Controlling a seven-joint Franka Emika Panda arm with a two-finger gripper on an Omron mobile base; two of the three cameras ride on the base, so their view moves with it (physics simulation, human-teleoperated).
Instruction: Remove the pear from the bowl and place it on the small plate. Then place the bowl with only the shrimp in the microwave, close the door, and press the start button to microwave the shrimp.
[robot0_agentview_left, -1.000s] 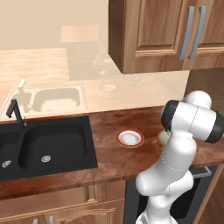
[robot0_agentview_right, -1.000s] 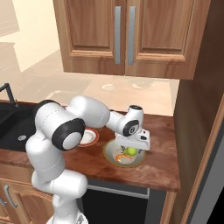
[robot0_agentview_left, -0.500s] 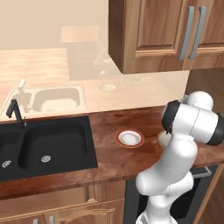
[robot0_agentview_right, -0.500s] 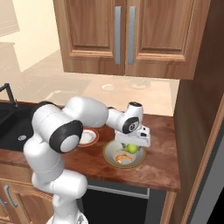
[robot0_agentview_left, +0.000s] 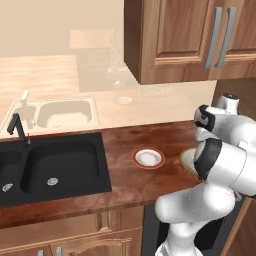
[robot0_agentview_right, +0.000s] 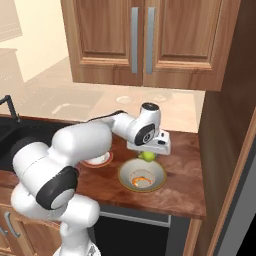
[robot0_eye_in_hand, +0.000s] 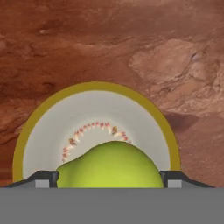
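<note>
My gripper (robot0_eye_in_hand: 110, 177) is shut on the yellow-green pear (robot0_eye_in_hand: 109, 165), whose sides rest against both dark fingertips (robot0_eye_in_hand: 43, 178). In the right base view the pear (robot0_agentview_right: 146, 156) hangs under the gripper (robot0_agentview_right: 147, 155), just above the far rim of the cream bowl (robot0_agentview_right: 156, 172). The orange shrimp (robot0_agentview_right: 141, 180) lies alone in the bowl, and the hand view shows the curved shrimp (robot0_eye_in_hand: 89, 129) inside the tan-gold rim of the bowl (robot0_eye_in_hand: 96, 86). The small plate (robot0_agentview_left: 148, 158), white with a reddish rim, sits on the counter left of the bowl (robot0_agentview_left: 186, 159). The microwave and its door are out of view.
A black sink (robot0_agentview_left: 50, 167) with a faucet (robot0_agentview_left: 18, 127) takes up the counter's left part. Wooden wall cabinets (robot0_agentview_right: 145, 40) hang above the work spot. A tall wooden panel (robot0_agentview_right: 225, 125) bounds the counter on the right, close to the bowl.
The jaws have closed a little onto the pear, and the hand has risen, lifting the pear off the bowl's floor. The shrimp stays in the bowl.
</note>
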